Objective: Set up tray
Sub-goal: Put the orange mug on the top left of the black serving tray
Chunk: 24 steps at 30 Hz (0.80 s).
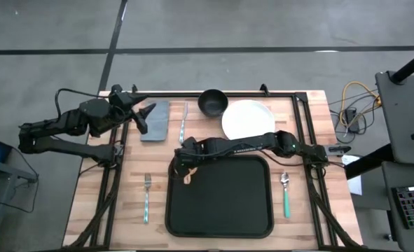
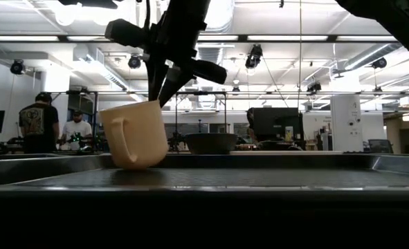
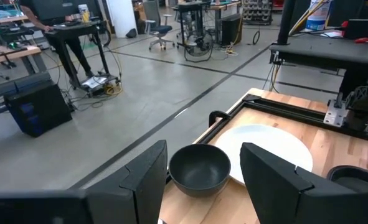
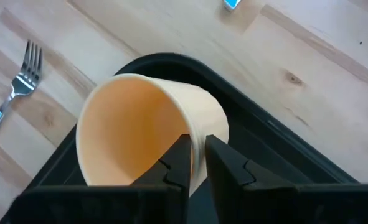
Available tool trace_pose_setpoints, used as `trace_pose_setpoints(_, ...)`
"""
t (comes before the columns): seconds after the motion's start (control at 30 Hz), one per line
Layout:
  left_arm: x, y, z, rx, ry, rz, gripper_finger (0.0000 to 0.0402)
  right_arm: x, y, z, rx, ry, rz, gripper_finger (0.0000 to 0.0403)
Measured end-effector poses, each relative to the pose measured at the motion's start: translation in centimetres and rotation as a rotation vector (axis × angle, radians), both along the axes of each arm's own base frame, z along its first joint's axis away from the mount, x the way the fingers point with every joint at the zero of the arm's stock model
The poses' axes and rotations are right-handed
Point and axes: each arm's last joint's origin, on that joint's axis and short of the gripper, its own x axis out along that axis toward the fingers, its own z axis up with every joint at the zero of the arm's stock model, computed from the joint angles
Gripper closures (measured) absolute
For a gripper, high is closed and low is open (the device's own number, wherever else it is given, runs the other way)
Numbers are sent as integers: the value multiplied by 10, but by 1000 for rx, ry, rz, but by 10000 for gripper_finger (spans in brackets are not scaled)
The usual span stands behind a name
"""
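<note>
A cream mug [image 4: 140, 118] with a handle stands tilted in the far left corner of the black tray [image 1: 221, 210]. My right gripper [image 4: 193, 155] reaches down from above and is shut on the mug's rim; the low view shows the mug [image 2: 133, 135] under the fingers [image 2: 161, 83]. My left gripper [image 1: 145, 115] waits open at the table's far left, above a grey napkin [image 1: 156, 120], touching nothing. My right gripper pinches the mug's wall at the rim [image 4: 196, 132], one finger inside the cup and one outside. The fingers slant down from above. The mug leans over, its base [image 2: 143, 164] down on the tray floor.
A dark bowl [image 1: 212, 102] and a white plate [image 1: 247, 119] sit at the far edge beyond the tray. A knife [image 1: 183, 120] lies beside the napkin, a fork [image 1: 146, 197] left of the tray, a green-handled spoon [image 1: 286, 192] right of it.
</note>
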Motion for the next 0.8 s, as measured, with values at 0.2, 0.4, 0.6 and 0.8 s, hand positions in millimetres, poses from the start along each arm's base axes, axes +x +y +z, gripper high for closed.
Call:
trace_pose_setpoints(0.2, 0, 0, 0, 0, 0, 0, 218, 0, 2, 0, 12, -1, 24, 362)
trace_pose_setpoints(0.4, 0, 0, -1, -1, 15, 0, 218, 0, 3, 0, 44, 2, 37, 362)
trace_pose_setpoints(0.6, 0, 0, -2, -1, 18, 0, 218, 1, 4, -3, 40, 8, 46, 362)
trace_pose_setpoints(0.8, 0, 0, -2, -5, 18, -16, 218, 1, 0, -3, 30, 11, 56, 362)
